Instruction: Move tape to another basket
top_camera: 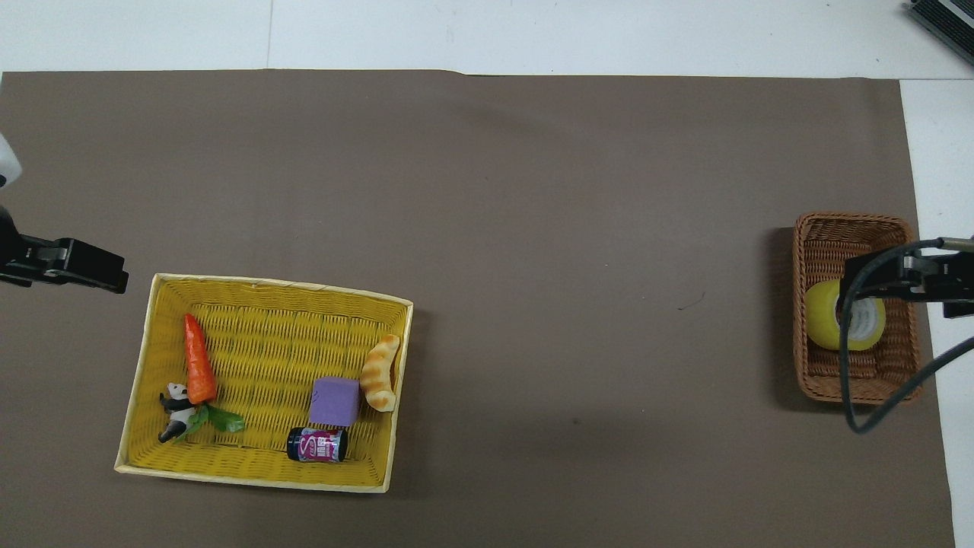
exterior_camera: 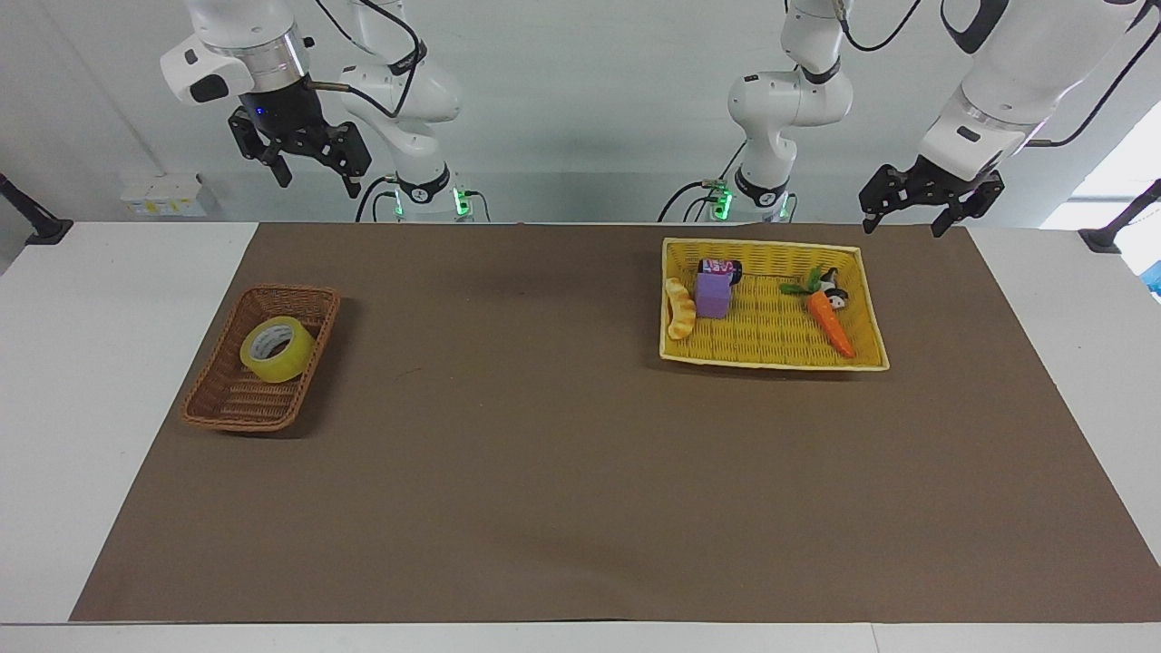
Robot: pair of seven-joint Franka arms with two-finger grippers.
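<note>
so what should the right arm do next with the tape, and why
Probably lower the right gripper toward the tape. Its fingers are open and empty, and it hangs high up in the air, touching nothing. The tape sits tilted in the brown wicker basket at the right arm's end of the table, and the left gripper waits by the yellow basket.

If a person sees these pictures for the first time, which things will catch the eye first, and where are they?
The bright yellow basket stands out at the left arm's end of the table, holding an orange toy carrot, a purple block and other small things. At the right arm's end, the yellow tape lies in the small brown basket. The left gripper and right gripper both hang open, high in the air.
</note>
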